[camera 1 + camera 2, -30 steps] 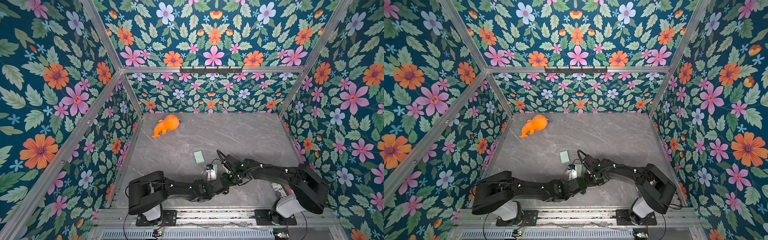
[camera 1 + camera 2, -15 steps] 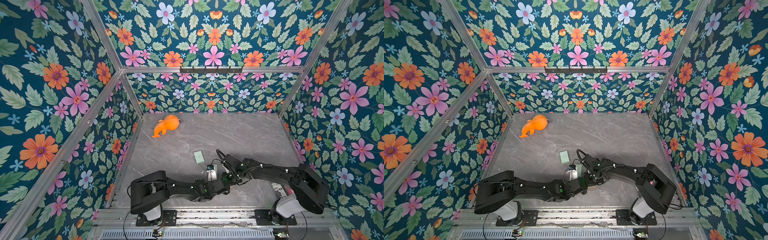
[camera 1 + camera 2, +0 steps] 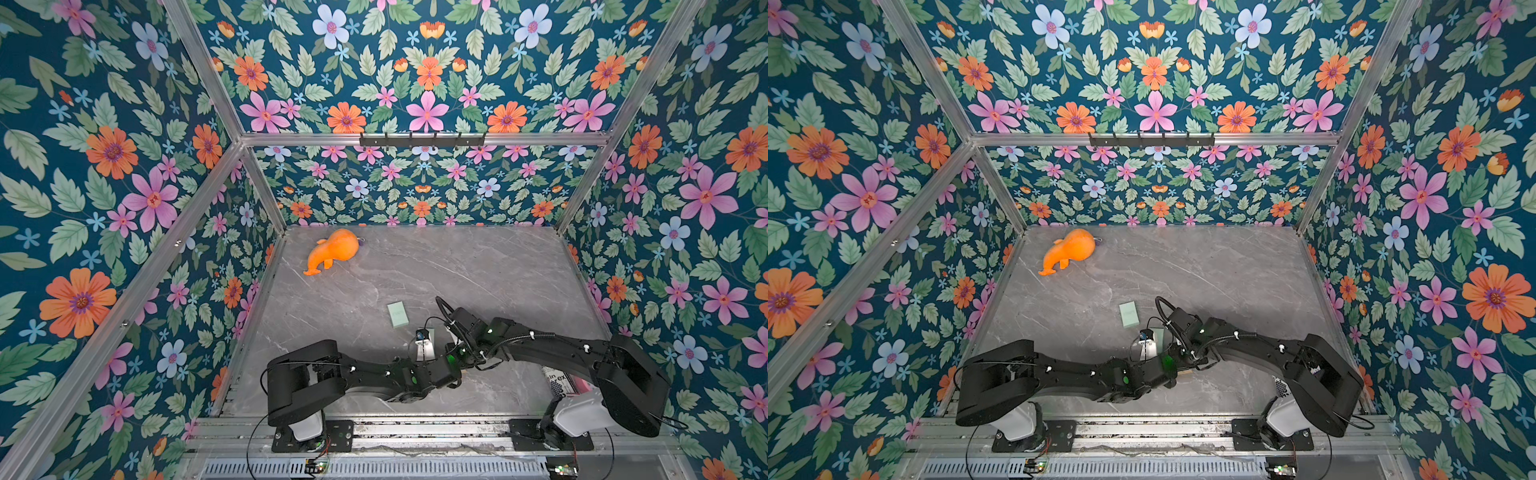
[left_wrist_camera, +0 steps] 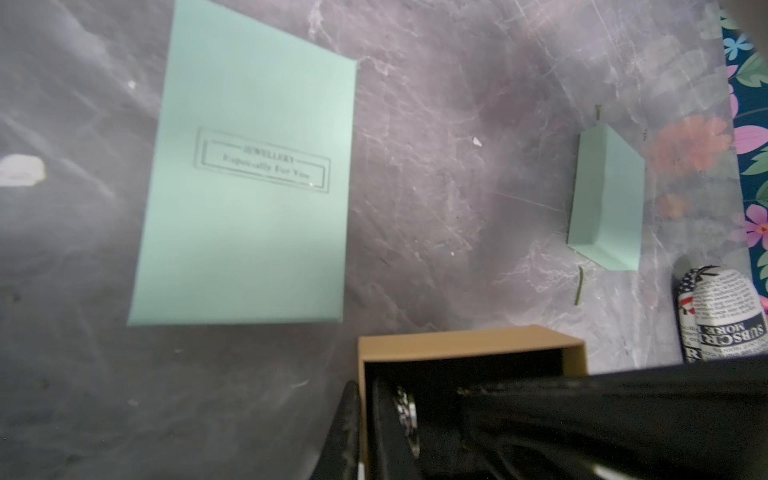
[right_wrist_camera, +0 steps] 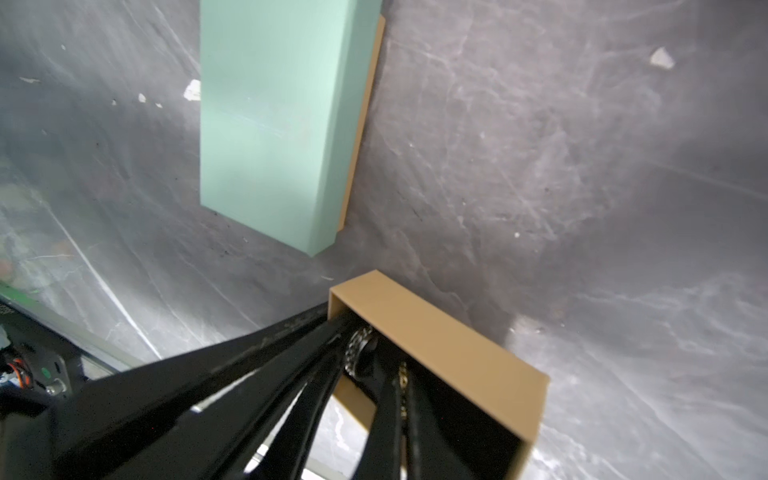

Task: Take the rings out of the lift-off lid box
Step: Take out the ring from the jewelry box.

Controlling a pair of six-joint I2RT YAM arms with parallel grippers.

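1. Top views.
   - In a top view, the left arm [image 3: 374, 374] and the right arm [image 3: 540, 345] lay low over the grey marbled table [image 3: 478, 270].
   - They met wrist to wrist near the table's front edge, about midway across. The fingers of both arms were hidden beneath the wrists.
   - A mint-green piece [image 3: 397, 314] lay flat just behind the meeting point.
   - An orange plush toy [image 3: 334, 251] lay well apart, near the back left corner.

2. Left wrist view.
   - The left gripper [image 4: 368, 395] was drawn narrow. One finger stood outside and one inside a wall of the open tan box [image 4: 469, 343], pinching that wall.
   - A beaded silvery ring [image 4: 405, 411] stood on edge inside the box, just beside the inner finger.
   - The right gripper [image 4: 478, 399] reached into the same box from the opposite side.
   - Beyond the box, a lettered mint-green lid [image 4: 245, 178] lay flat on the table.
   - A smaller mint-green box [image 4: 604, 199] and a printed roll [image 4: 723, 316] lay farther off, near the floral wall.

3. Right wrist view.
   - The right gripper was drawn narrow, with its fingers inside the tan box.
   - A thin studded ring [image 5: 402, 386] showed edge-on in the slot between the fingers. I could not tell whether it was clamped.
   - The beaded silvery ring sat at the tips of the left gripper, against the end of the box.
   - A mint-green box with a tan edge [image 5: 270, 124] lay on the table beyond.
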